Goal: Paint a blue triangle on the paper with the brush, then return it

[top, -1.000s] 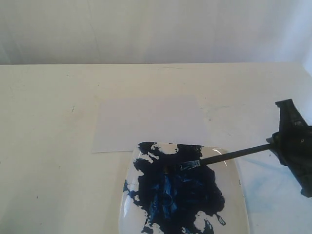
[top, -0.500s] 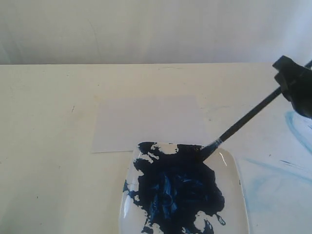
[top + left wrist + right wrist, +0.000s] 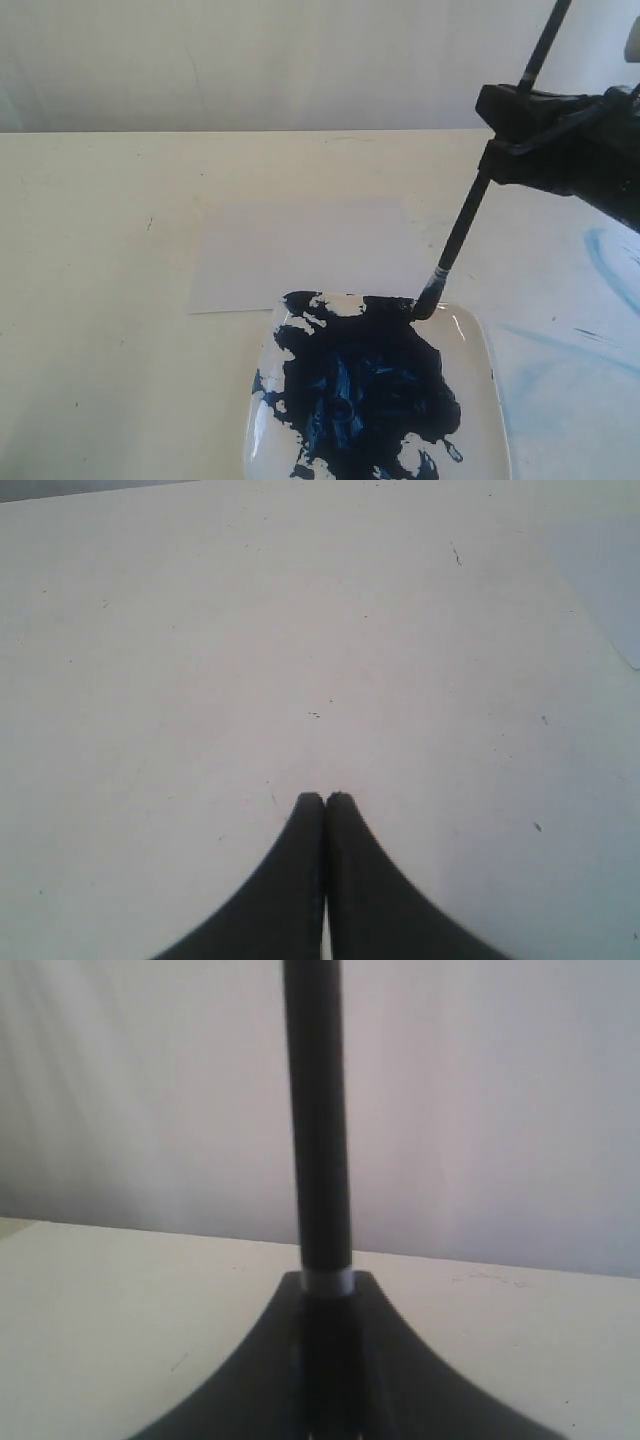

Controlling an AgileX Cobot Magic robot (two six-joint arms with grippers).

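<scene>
My right gripper (image 3: 503,135) is shut on the black handle of the brush (image 3: 458,235) and holds it steeply tilted. Its blue-stained bristle tip (image 3: 425,303) touches the paint at the far edge of the white plate (image 3: 482,352). In the right wrist view the brush (image 3: 316,1110) rises straight out between the closed fingers of the right gripper (image 3: 325,1282). The paper (image 3: 310,250) lies flat just behind the plate and looks blank; no blue triangle is in view. My left gripper (image 3: 325,798) is shut and empty over bare table, with a corner of the paper (image 3: 610,580) off to one side.
A broad dark-blue paint smear (image 3: 365,385) covers most of the plate. Faint pale-blue stains (image 3: 610,262) mark the table at the right. A pale wall stands behind the table's far edge.
My right gripper has risen and swung inward from the right edge, tipping the brush from nearly flat to steep. The bristle tip slid to the plate's far edge and stays there.
</scene>
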